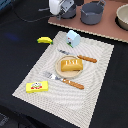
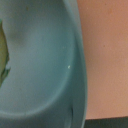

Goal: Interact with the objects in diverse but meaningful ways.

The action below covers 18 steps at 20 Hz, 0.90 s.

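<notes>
The gripper [image 1: 61, 14] hangs low over a dark grey pot [image 1: 68, 11] at the far end of a pinkish board [image 1: 107, 31]; whether its jaws are open or closed cannot be told. The wrist view shows the inside of a grey-blue pot [image 2: 45, 65] up close. Just beside it stands a second grey pot [image 1: 92, 13]. On the striped placemat [image 1: 95, 75] lie a pale blue carton [image 1: 74, 38], a bread loaf [image 1: 71, 64] on a plate [image 1: 61, 71], and a yellow box [image 1: 37, 87]. A banana [image 1: 45, 40] rests at the mat's edge.

Tool [image 1: 59, 7] – white boxy housing, grey shading – blurred, details unclear.
</notes>
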{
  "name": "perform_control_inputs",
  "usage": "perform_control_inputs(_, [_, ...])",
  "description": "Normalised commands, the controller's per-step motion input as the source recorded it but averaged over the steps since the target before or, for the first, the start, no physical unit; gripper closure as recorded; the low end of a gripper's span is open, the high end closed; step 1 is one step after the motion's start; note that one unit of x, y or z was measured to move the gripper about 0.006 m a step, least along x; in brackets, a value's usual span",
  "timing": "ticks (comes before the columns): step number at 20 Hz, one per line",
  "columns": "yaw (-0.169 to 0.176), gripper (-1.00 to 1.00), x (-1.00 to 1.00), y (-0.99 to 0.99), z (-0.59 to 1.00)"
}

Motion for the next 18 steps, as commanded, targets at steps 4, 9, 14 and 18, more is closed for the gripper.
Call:
perform_control_inputs(4, [0.000,-1.00,0.00,0.14,0.38])
perform_control_inputs(9, [0.000,-1.00,-0.09,0.02,0.05])
perform_control_inputs(14, [0.000,-1.00,-0.07,0.02,0.00])
perform_control_inputs(18, [0.000,-1.00,-0.03,0.02,-0.09])
